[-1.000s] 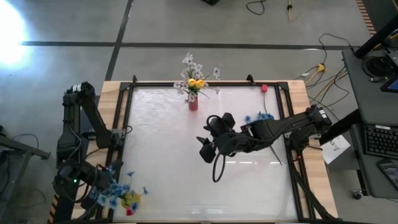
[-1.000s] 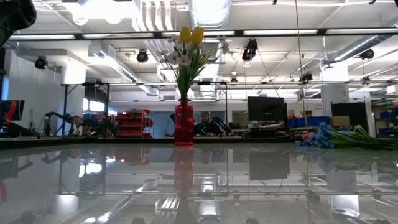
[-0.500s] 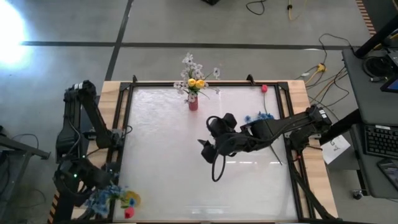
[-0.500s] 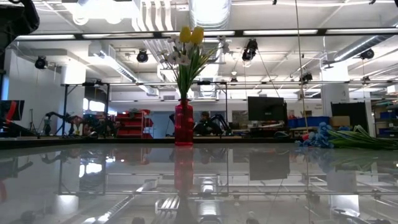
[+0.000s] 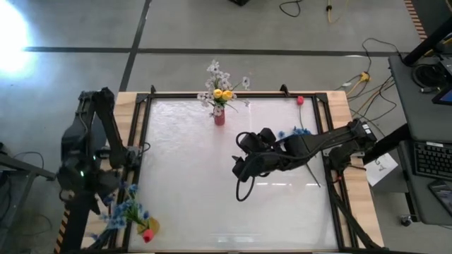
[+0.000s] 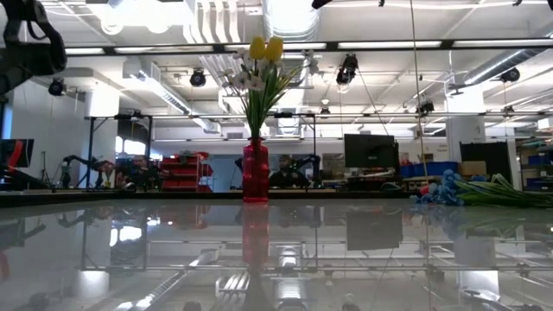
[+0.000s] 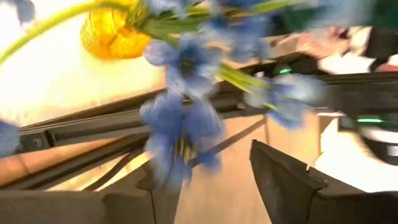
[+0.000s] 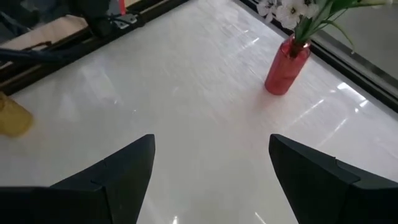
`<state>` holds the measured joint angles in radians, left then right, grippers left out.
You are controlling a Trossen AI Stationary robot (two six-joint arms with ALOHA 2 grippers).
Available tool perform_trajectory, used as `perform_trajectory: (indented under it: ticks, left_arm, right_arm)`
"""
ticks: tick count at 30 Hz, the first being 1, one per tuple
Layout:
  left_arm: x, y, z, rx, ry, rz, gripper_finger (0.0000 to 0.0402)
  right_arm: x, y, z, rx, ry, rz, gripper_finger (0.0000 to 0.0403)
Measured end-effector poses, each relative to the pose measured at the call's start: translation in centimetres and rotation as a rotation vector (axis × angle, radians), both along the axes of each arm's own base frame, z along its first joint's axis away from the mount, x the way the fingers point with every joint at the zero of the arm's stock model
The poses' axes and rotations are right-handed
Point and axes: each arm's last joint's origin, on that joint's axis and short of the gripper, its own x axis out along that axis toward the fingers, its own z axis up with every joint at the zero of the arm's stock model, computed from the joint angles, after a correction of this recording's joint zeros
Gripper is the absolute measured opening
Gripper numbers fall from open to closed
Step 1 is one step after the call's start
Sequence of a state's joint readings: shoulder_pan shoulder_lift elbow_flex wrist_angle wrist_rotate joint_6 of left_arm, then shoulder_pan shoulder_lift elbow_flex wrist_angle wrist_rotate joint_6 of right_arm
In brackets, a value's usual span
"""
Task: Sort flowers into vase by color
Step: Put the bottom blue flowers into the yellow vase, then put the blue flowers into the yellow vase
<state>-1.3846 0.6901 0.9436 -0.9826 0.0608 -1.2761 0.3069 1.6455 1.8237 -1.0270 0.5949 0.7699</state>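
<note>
Blue flowers [image 5: 126, 212] released by left pincer [image 5: 113, 200] at surface's [image 5: 191, 190] near-left corner, above yellow vase [image 5: 150, 227]. Right pincer [image 5: 239, 169] spread, empty, mid-surface. Red vase [image 5: 219, 116] at far edge.

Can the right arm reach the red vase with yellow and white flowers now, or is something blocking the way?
Probably yes. The right gripper is open over the bare middle of the table, and nothing stands between it and the red vase at the far edge.

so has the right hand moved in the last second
Yes. In the high view the right hand has shifted slightly toward the table's right edge, while the red glass vase stayed put.
</note>
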Motion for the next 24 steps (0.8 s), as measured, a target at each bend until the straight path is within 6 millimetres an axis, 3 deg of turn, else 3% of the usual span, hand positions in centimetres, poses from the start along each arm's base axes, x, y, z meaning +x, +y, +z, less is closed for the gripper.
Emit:
perform_trajectory:
  ticks: [5, 9, 12, 17, 24]
  left_arm:
    - [-0.4, 4.6, 3.8, -0.103, -0.143, 0.103, 0.0157]
    - [-0.1, 9.0, 6.7, -0.107, -0.504, 0.345, 0.0151]
    - [0.2, 10.9, 8.0, -0.03, -0.758, 0.5, 0.015]
    - [0.6, 11.0, 7.7, 0.117, -0.919, 0.636, 0.015]
    - [1.5, 7.5, 4.3, 0.207, -0.909, 0.814, 0.0141]
  right_arm:
    - [-0.6, -0.2, 0.2, -0.009, 0.03, -0.001, 0.0307]
    - [-1.5, -0.6, -0.7, 0.019, 0.13, -0.061, 0.0306]
    - [-1.8, -0.8, -2.5, 0.057, 0.214, -0.089, 0.0306]
    - [-2.6, -1.3, -6.9, 0.111, 0.346, -0.183, 0.0306]
    - [-6.4, -4.9, -13.2, 0.173, 0.537, -0.406, 0.0305]
